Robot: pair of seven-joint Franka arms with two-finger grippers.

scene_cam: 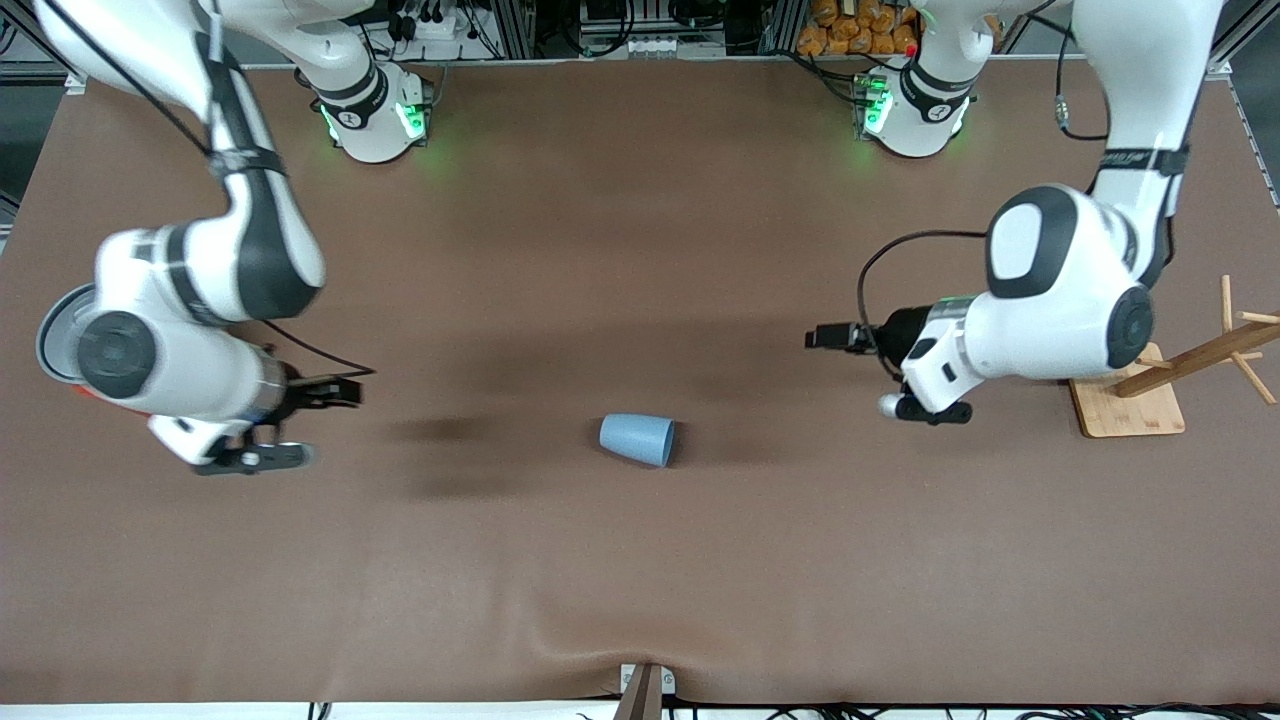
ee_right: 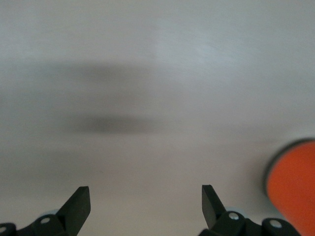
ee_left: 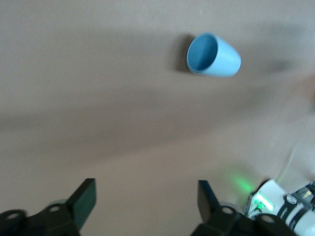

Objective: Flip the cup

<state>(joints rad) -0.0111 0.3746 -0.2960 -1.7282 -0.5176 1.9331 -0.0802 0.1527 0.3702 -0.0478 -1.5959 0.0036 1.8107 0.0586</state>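
Note:
The small light-blue cup point(scene_cam: 638, 439) lies on its side on the brown table, about midway between the two arms, with its mouth toward the left arm's end. In the left wrist view the cup point(ee_left: 214, 55) shows its darker blue inside. My left gripper point(scene_cam: 925, 408) hangs over the table toward the left arm's end, well apart from the cup; it is open and empty point(ee_left: 146, 194). My right gripper point(scene_cam: 255, 458) hangs over the table toward the right arm's end, also well apart from the cup, open and empty point(ee_right: 146, 199).
An orange can point(ee_right: 293, 187) stands close to my right gripper and is mostly hidden under the right arm in the front view. A wooden peg stand point(scene_cam: 1130, 400) on a square base stands at the left arm's end of the table.

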